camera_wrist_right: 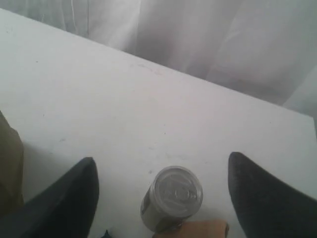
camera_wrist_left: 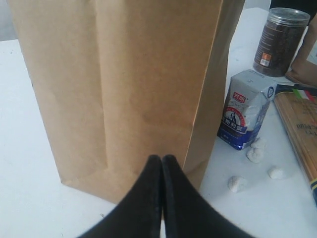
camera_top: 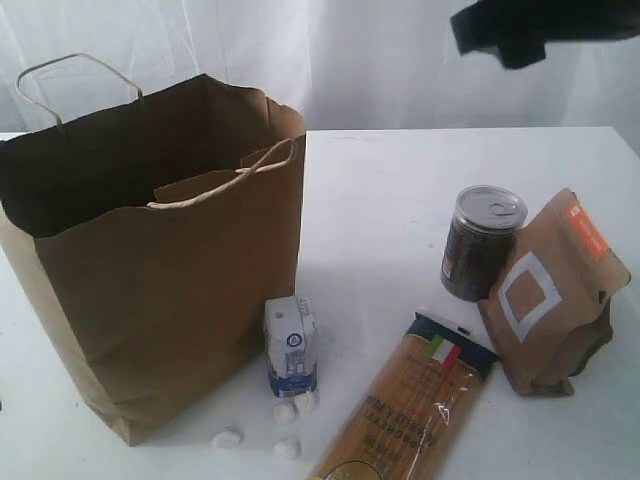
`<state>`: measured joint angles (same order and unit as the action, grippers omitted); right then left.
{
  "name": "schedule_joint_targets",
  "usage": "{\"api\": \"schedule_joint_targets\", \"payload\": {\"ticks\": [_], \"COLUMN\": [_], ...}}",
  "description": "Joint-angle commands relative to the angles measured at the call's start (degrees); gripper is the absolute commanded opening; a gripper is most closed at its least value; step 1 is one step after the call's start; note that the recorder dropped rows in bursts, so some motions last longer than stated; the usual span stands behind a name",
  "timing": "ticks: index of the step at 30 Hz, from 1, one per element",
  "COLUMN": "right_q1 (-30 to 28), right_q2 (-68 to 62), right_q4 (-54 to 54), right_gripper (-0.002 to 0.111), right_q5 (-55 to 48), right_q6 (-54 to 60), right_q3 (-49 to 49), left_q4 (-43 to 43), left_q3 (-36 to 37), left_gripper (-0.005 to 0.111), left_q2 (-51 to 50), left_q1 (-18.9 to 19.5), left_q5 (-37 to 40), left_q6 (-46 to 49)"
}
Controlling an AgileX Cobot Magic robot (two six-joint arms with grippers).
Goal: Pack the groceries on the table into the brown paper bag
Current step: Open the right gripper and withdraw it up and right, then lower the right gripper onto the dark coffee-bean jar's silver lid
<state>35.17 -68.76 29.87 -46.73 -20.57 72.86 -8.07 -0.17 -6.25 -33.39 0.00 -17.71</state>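
The brown paper bag (camera_top: 170,270) stands open at the left of the table (camera_top: 380,190). Against its front corner stands a small white-blue carton (camera_top: 290,347), with small white lumps (camera_top: 228,437) scattered before it. A spaghetti packet (camera_top: 415,410) lies to the right. Behind that, a dark silver-lidded can (camera_top: 482,243) stands beside a brown pouch with a white square (camera_top: 553,290). My left gripper (camera_wrist_left: 162,158) is shut and empty, low and close to the bag's side wall (camera_wrist_left: 124,84). My right gripper (camera_wrist_right: 162,158) hangs open high above the can (camera_wrist_right: 173,196), holding nothing.
A white curtain (camera_top: 330,60) backs the table. Part of my right arm (camera_top: 540,30) shows dark at the top right of the exterior view. The bag's twisted handles (camera_top: 225,180) stick up at its rim. The pouch's edge (camera_wrist_right: 203,229) touches the can.
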Motion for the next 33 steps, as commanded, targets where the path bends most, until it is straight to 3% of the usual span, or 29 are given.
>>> {"api": "schedule_joint_targets", "payload": {"ticks": [1, 10, 21, 33], "right_q1": [-0.4, -0.4, -0.4, -0.5], "right_q2": [-3.0, -5.6, -5.6, -5.6], "right_q4": [0.7, 1.3, 10.0, 5.9], "right_gripper": [0.068, 0.068, 0.068, 0.073], "right_q5": [1.3, 9.6, 2.1, 2.1], "right_q6": [-4.4, -7.1, -9.1, -16.1], "right_q3": [-2.2, -6.7, -7.0, -7.0], "left_q4": [-0.1, -0.1, -0.1, -0.1], "left_q3": [0.2, 0.2, 0.2, 0.2], "left_gripper": [0.000, 0.000, 0.000, 0.000], "left_q2": [0.3, 0.3, 0.3, 0.3], "left_q1": [0.1, 0.1, 0.1, 0.1], "left_q5": [1.8, 1.9, 1.6, 1.6], "left_q6": [-0.3, -0.3, -0.3, -0.3]}}
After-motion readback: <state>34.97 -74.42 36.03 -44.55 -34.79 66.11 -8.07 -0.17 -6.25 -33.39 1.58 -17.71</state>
